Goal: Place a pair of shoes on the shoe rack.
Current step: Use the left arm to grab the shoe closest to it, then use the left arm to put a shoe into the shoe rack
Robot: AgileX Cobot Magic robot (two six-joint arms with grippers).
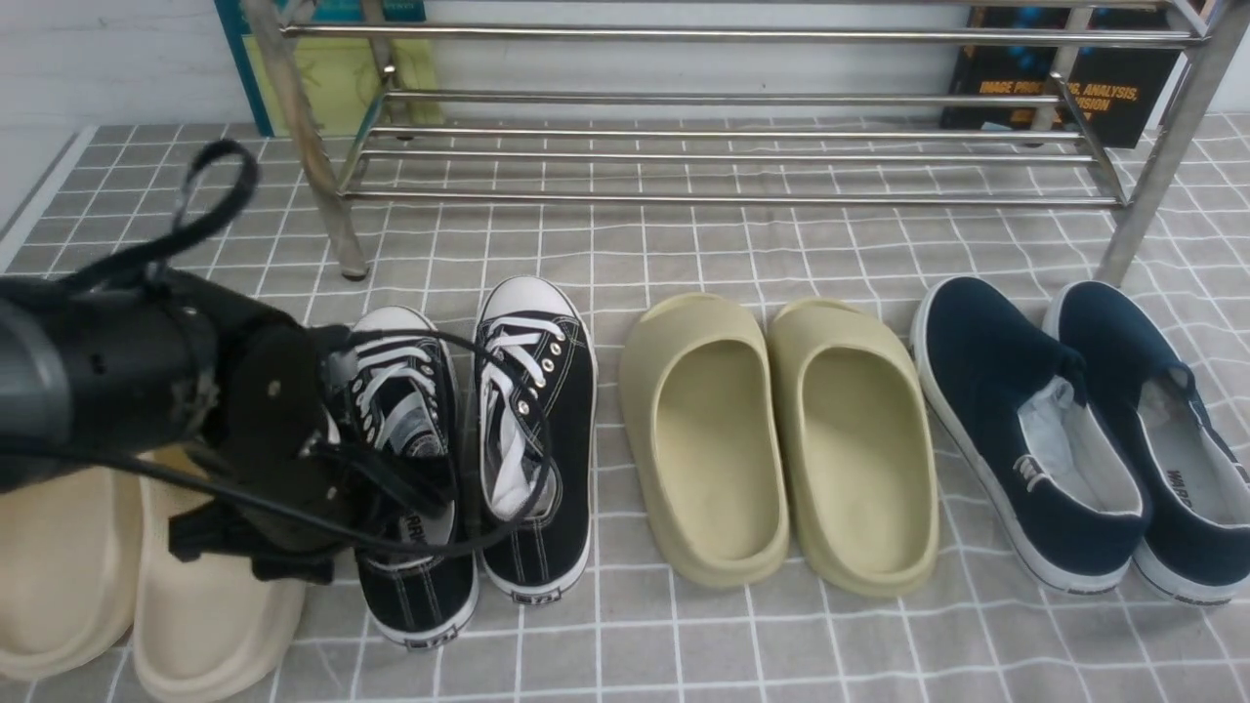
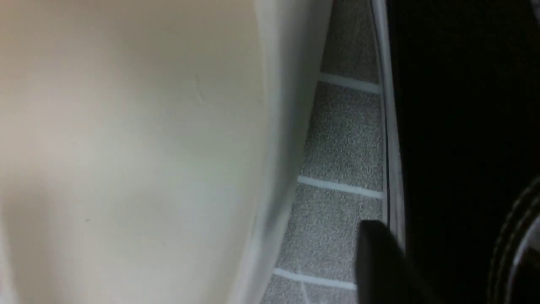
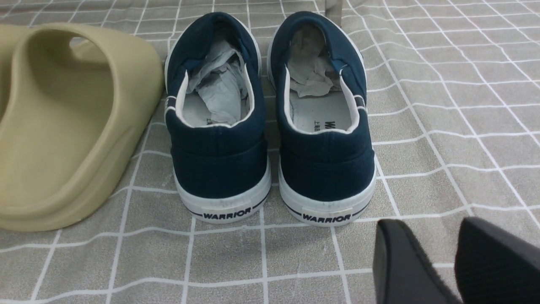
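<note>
Left gripper [image 1: 391, 498] low, finger [image 2: 375, 261] between slipper [image 1: 215, 605] and sneaker [image 1: 420, 586], likely lining up a grasp; jaw spread can't be told; right gripper [image 3: 447, 261] apart, empty.

I count two black sneakers [image 1: 542, 391], two beige slippers [image 1: 210, 605], two olive slippers [image 1: 703, 439], two navy slip-ons [image 1: 1016, 410], and one shoe rack [image 1: 732, 199].

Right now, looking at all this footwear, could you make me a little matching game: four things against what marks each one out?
1 black sneakers
2 olive slippers
3 navy slip-ons
4 shoe rack

a paper stuffed inside
b shiny metal tubes
c white laces
d open heel, no laces

Pairs: 1-c, 2-d, 3-a, 4-b
</note>
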